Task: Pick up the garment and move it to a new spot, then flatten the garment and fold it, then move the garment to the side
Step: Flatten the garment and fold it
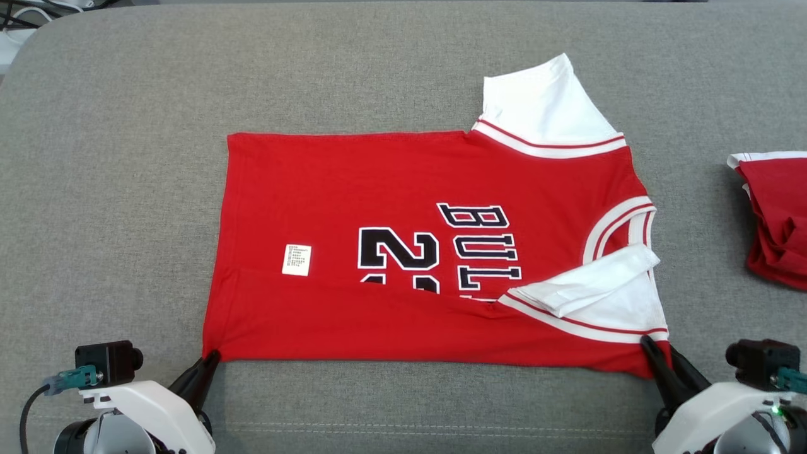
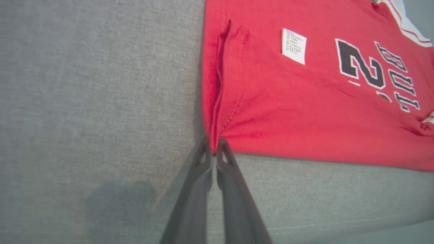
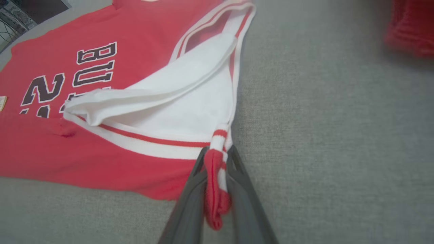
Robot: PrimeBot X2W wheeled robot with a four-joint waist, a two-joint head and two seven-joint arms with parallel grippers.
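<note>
Jaws of the left gripper [image 1: 212, 358] pinch a hem corner of the garment [image 1: 391, 183], the right gripper [image 1: 645, 343] pinches its shoulder corner; it lies ahead, long axis running between both.

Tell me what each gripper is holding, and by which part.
Both hold the red jersey: left gripper pinches its near hem corner; right gripper clamps bunched fabric at its near shoulder corner, by the white sleeve.

likely a lab: grey fabric-covered table [image 1: 126, 126], cables [image 1: 25, 16]
</note>
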